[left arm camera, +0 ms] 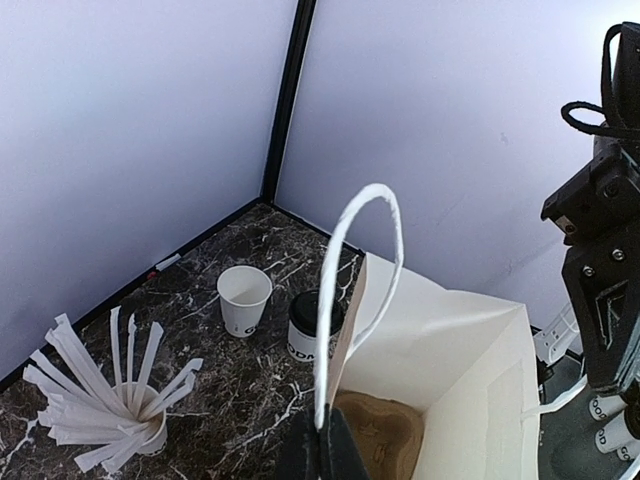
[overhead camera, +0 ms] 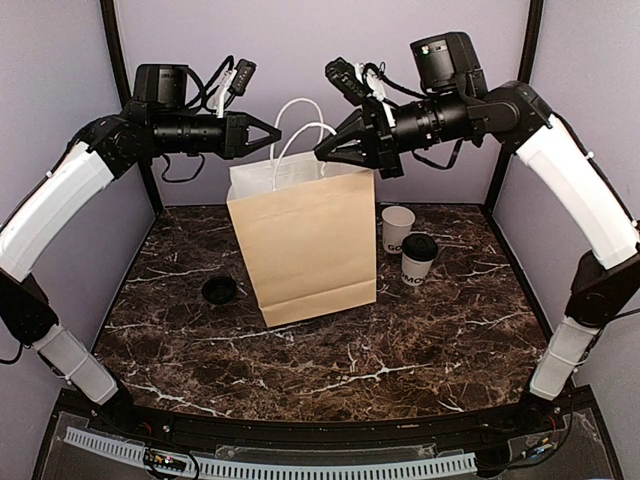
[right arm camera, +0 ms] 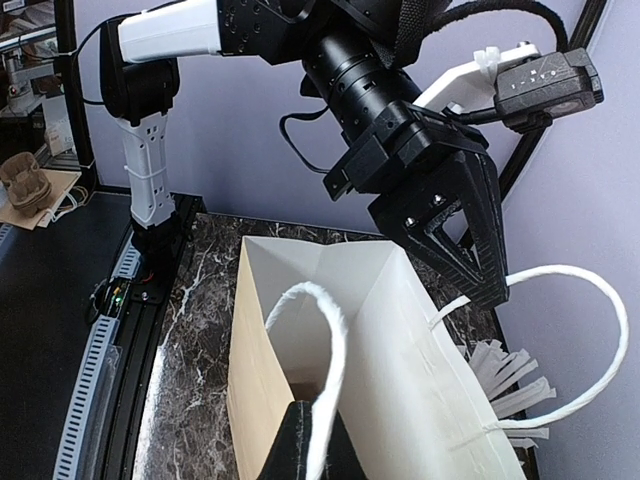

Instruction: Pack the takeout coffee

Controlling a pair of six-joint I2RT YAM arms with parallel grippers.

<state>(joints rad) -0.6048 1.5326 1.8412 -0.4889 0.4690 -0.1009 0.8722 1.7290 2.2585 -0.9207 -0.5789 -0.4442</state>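
Bench (overhead camera: 330, 370): dark brown marble-pattern slab with white veining, glossy. Nearest on it, left of centre, 1 loose round black lid (overhead camera: 219, 290), lying flat. Centre: 1 kraft paper bag (overhead camera: 305, 250), upright and rectangular, matte tan outside, white inside, mouth open, with 2 white twisted-paper loops. Takeout coffee (overhead camera: 418, 260): small tapered white paper cup with dark lettering on its side, capped by a round black plastic lid. It stands upright on the bench just right of the bag, outside it. Just behind it is 1 lettered white cup (overhead camera: 397, 228), unlidded. In the left wrist view, farther along the back wall, another white cup (left arm camera: 125, 410) is stuffed with splayed flat white straws. Above the bag mouth, the left tool (overhead camera: 275, 135) is pinched tight on handle A (left arm camera: 372, 200), and the right tool (overhead camera: 320, 152) is pinched tight on handle B (right arm camera: 320, 300). The coffee sits low and well apart from both tools, nearer the right one.
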